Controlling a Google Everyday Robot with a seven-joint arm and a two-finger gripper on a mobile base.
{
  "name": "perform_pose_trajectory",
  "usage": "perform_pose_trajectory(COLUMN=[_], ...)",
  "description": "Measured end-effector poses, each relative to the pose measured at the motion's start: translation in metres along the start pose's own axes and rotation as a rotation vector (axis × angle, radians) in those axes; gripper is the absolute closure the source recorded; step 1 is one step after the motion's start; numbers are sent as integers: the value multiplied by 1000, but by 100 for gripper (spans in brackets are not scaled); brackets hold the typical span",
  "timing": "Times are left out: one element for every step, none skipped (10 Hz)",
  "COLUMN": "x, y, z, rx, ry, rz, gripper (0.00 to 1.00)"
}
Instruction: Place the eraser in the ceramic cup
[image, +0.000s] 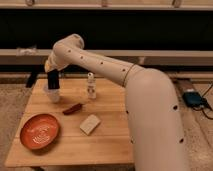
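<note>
On the tabletop, the cup stands back left (end effector above, gripping the upright eraser); bottle right, plate in front.

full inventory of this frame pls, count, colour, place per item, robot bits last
thin flat black rectangular eraser: 1, black, held upright in the hand directly over the cup at the table's back-left
small plain white ceramic cup: 1, white, back-left of the table, under the eraser
small clear bottle with a white cap: 1, clear and white, back-centre, right of the cup
small dark red elongated object: 1, dark red, mid-table, in front of the cup and bottle
cream-white rectangular block: 1, cream, centre front
round orange plate: 1, orange, front-left
wooden table: 1, light wood
robot arm: 1, white, reaching from the right
hand: 1, shut on the eraser, above the cup
</note>
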Motion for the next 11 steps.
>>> perform_pose_trajectory(x=[0,2,3,4,6,12,16,21,26,29,32], y=[1,2,1,0,2,2,0,-5,-5,-2,1], z=[7,15,24,33,38,44,48,52,55,56,58], rx=[0,1,4,9,11,14,15,18,14,9,-1], ry=[-1,0,-2,-3,-2,3,6,11,16,21,25], rz=[-5,-10,-16,-20,-20,-21,-23,-26,-25,-22,-21], gripper=[100,100,100,100,100,100,100,100,100,98,91])
